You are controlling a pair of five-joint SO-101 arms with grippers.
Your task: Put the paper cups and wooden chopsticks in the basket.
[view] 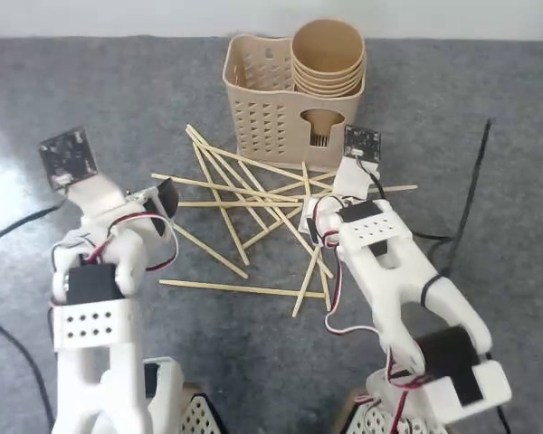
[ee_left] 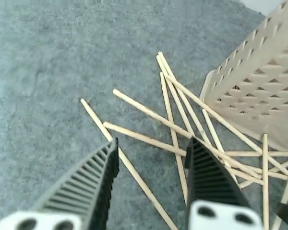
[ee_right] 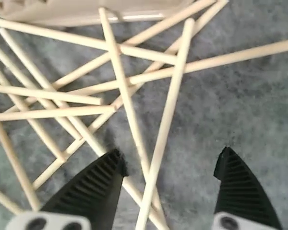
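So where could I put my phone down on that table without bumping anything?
Bare grey carpet lies left of the basket, past the left gripper, and right of it up to the black cable. A smaller patch sits between the arm bases, this side of the nearest chopstick. Crowded: the scattered wooden chopsticks before the basket, where the right gripper hangs open.

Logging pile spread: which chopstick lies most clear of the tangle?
The chopstick lying crosswise at the pile's edge farthest from the basket; at most one end meets another stick, while the others overlap nearer the basket.
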